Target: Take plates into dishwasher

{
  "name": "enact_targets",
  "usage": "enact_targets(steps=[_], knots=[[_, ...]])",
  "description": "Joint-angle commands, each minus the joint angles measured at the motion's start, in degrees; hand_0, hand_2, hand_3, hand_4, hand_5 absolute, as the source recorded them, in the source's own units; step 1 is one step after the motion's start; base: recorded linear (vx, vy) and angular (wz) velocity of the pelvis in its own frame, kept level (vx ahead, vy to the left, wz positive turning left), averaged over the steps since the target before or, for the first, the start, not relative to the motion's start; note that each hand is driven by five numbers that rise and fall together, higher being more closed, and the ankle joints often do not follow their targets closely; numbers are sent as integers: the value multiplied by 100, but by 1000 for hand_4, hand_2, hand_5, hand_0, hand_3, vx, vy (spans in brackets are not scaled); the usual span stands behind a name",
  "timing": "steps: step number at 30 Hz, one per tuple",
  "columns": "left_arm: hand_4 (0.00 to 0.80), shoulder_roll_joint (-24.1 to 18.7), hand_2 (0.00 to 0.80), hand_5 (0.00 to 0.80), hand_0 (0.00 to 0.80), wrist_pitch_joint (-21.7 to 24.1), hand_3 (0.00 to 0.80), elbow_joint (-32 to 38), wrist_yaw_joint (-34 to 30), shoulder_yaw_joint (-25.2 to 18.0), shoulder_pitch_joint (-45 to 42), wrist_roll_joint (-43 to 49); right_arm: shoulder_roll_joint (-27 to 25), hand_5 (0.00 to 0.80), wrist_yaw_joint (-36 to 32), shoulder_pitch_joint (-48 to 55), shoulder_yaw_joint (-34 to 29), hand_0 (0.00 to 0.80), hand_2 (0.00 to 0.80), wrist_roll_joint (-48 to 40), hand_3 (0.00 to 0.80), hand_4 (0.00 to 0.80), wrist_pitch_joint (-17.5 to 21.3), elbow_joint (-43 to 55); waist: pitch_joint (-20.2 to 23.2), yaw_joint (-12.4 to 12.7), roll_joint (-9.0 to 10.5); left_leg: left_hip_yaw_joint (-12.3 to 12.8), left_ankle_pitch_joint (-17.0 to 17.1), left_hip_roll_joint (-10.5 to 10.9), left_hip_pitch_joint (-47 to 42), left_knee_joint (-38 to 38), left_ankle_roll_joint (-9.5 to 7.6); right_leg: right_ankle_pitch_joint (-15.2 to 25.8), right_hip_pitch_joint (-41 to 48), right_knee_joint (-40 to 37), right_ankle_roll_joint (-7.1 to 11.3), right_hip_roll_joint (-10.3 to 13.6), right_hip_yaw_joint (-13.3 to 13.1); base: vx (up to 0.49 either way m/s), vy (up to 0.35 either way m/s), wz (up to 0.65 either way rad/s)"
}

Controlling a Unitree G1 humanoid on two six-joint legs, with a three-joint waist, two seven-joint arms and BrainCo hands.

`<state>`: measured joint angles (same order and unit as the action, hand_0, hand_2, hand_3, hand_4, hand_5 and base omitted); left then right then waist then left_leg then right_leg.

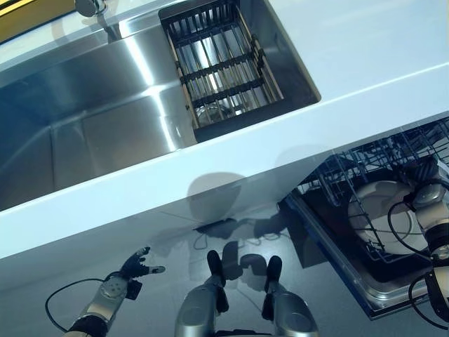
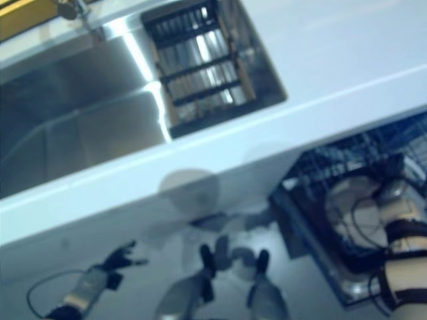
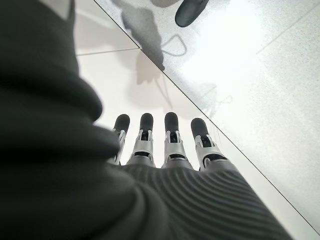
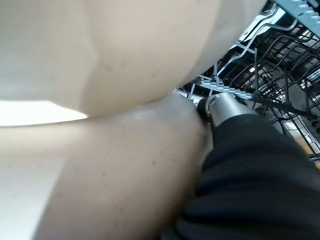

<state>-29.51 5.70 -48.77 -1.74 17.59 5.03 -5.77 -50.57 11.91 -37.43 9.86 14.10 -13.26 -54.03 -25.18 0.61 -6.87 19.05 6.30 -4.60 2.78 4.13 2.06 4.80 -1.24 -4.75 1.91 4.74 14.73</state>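
Note:
A white plate [image 1: 382, 210] stands tilted in the wire dishwasher rack [image 1: 337, 175] at the lower right, below the counter edge. My right hand [image 1: 429, 198] is at the plate's right rim. In the right wrist view the plate [image 4: 100, 100] fills most of the picture, my thumb [image 4: 220, 107] presses on its rim, and the other fingers are hidden behind it. My left hand [image 1: 133, 268] hangs low at the lower left, away from the plate, its fingers [image 3: 170, 135] straight and holding nothing.
A white counter [image 1: 245, 154] runs across the view with a steel sink [image 1: 105, 105] set in it. A black slatted drainer [image 1: 221, 63] sits in the sink's right end. The rack's steel tray edge [image 1: 379, 291] juts out over the grey floor.

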Motion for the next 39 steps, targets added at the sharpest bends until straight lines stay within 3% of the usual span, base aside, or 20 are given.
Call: enact_targets(steps=[1,4,5,24,28,39], knots=[[0,364,0,0,0,160,0,-398,51,332,127,7,-673,301,155,-9,62,301,301,56,301,301,-299,-282,175,-234,-183,158,-36,-54,513,-333,433,-1035,-347,1095,-89,-91,246,0,0,0],[0,374,0,0,0,220,0,-470,35,328,137,16,-641,47,193,43,66,47,47,63,47,47,-301,-247,179,-251,-168,160,-28,-47,502,-310,427,-1033,-352,1099,-87,-96,226,0,0,0],[0,378,0,0,0,223,0,-484,29,328,148,17,-640,0,191,55,61,0,0,66,0,0,-298,-232,182,-258,-163,160,-29,-46,502,-306,423,-1038,-357,1106,-87,-99,217,0,0,0],[0,392,0,0,0,289,0,-614,-36,288,199,118,-639,0,454,292,-45,0,0,-124,0,0,-334,488,157,-338,-27,121,31,-77,506,-252,324,-975,-475,1221,-147,-220,135,-10,1,-1],[0,416,0,0,0,303,0,-637,-31,211,112,140,-602,0,663,514,-226,0,0,-319,0,0,-342,1181,191,-403,84,160,23,-87,458,-227,322,-952,-423,1169,-126,-264,87,36,17,-1],[0,513,0,0,0,362,0,-870,88,-64,-26,311,-528,0,1162,1511,-1123,0,0,-259,0,0,130,2721,375,-586,490,251,-52,-178,354,-238,257,-930,-245,1050,-102,-398,-50,30,-13,-6]])
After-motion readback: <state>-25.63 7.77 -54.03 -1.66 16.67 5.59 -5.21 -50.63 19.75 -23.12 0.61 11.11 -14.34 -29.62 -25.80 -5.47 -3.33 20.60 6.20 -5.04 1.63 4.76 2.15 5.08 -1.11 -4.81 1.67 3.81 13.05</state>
